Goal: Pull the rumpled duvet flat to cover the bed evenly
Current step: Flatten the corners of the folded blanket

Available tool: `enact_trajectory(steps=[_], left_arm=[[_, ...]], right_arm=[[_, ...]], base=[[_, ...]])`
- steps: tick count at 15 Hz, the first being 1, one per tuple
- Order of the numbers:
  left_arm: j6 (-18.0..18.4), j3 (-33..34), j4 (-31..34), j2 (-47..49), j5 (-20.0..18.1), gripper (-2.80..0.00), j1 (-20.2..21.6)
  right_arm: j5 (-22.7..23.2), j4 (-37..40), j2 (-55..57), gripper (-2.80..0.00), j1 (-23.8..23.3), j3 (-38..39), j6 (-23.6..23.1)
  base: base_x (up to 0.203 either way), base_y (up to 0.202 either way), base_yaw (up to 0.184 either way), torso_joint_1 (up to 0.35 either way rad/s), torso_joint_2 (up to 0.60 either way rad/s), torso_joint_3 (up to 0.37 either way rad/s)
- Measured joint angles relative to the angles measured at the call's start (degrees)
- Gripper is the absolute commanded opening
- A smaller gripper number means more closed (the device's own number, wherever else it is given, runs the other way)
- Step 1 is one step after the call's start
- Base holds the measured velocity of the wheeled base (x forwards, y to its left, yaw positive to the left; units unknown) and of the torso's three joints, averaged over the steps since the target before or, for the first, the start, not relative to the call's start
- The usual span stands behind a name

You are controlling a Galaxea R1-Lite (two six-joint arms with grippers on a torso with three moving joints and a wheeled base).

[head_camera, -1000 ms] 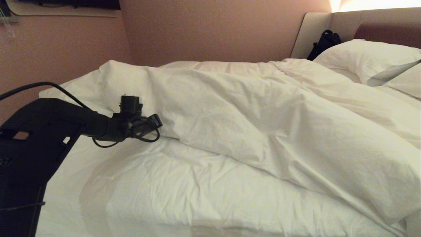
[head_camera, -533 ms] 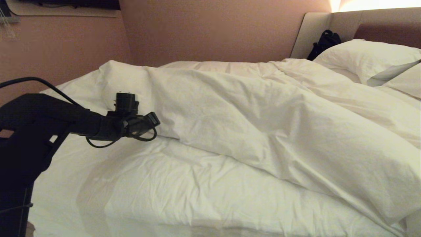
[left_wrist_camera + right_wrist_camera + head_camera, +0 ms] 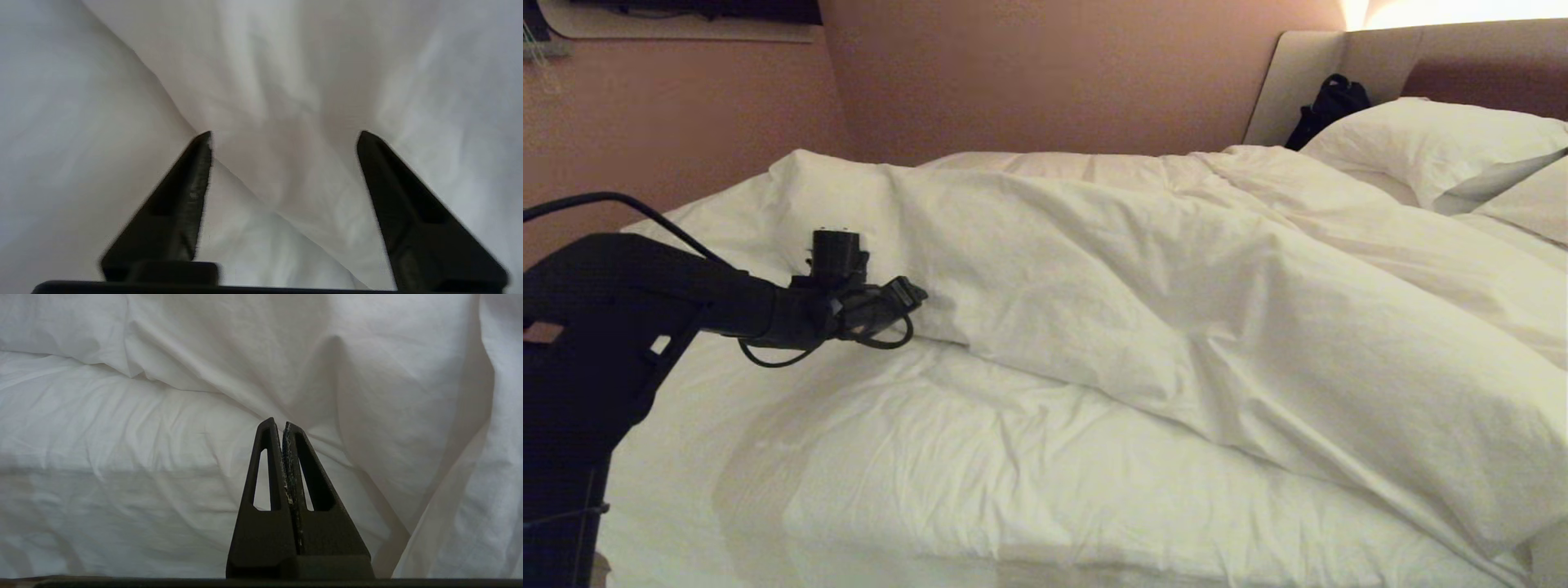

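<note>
I see the duvet [image 3: 1176,310] lying bunched up across the bed [image 3: 931,490], near the pillows [image 3: 1437,139]. My left gripper [image 3: 913,296] sits at its folded edge, fingers [image 3: 192,192] spread apart, holding nothing. My right gripper [image 3: 282,426] is pinched closed, empty.

left gripper [image 3: 284,134] jaws apart, right gripper [image 3: 282,426] (pressed together)

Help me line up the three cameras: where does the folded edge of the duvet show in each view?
Head view: the duvet's folded edge runs diagonally from beside the left end effector down to the right.
Left wrist view: the edge crosses between the open fingers.
Right wrist view: the edge passes behind the shut right end effector.
Shared landmark: the flatter white layer below the fold.
</note>
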Motion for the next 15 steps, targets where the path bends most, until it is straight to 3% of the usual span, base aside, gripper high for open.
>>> enact_trajectory(steps=[3,7,15], left_arm=[[-4.66,0.02,0.02,0.91,0.32,0.0,0.02],[-5.13,-1.04,-0.17,3.15,0.32,0.0,-0.11],[-6.13,-13.08,0.48,11.22,0.4,0.0,-0.37]], right_arm=[[0.01,0.0,0.0,-2.8,0.0,0.0,0.0],[0.01,0.0,0.0,-2.8,0.0,0.0,-0.01],[0.01,0.0,0.0,-2.8,0.0,0.0,-0.01]], base=[[0.0,0.0,0.0,0.0,0.0,0.0],[0.0,0.0,0.0,0.0,0.0,0.0],[0.0,0.0,0.0,0.0,0.0,0.0]])
